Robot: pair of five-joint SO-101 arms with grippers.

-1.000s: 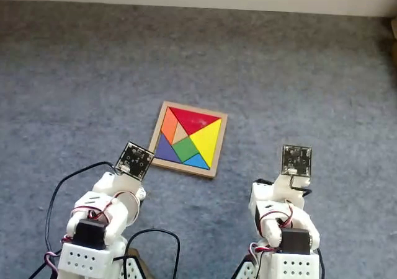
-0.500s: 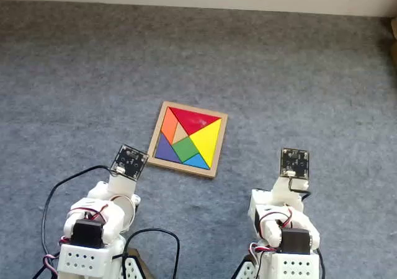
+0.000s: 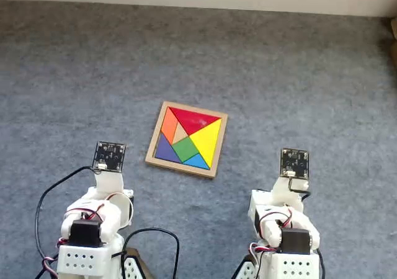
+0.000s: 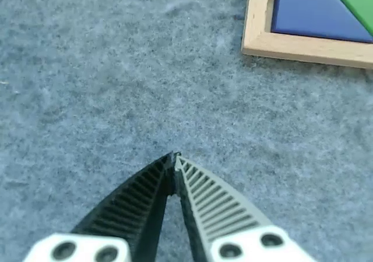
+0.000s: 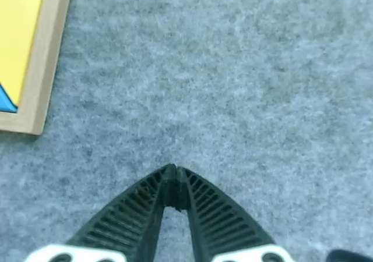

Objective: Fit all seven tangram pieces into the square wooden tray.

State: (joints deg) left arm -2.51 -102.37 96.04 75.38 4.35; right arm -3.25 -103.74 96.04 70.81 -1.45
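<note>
Nearest the observer, the left arm (image 3: 93, 220) and right arm (image 3: 282, 220) stand side by side on the grey felt-covered desk (image 3: 298, 74), both on the near side of the tray (image 3: 180, 168). The left pincer (image 4: 175, 157) has its fingers brought together, tips meeting, with nothing between them. It sits over bare felt near the tray's near-left corner, apart from the wooden rim (image 4: 303, 48). The right pincer (image 5: 173, 169) is likewise closed tip to tip and holds nothing. It sits over bare felt off the tray's near-right corner, clear of the rim (image 5: 49, 58). The square wooden tray lies flat on the desk, between and beyond the two arms, turned slightly out of line with the desk edge. All seven pieces lie inside it, flush and filling the recess. The light blue triangle (image 3: 197, 161) is against the near rim and the violet-blue triangle (image 3: 163, 149) is in the near-left corner. The green square (image 3: 185, 149) is near the centre, touching the small tan triangle (image 3: 180, 134). The orange parallelogram (image 3: 169, 126) runs along the left rim and the yellow triangle (image 3: 209, 139) along the right rim. The red triangle (image 3: 193, 119) lies along the far rim.
</note>
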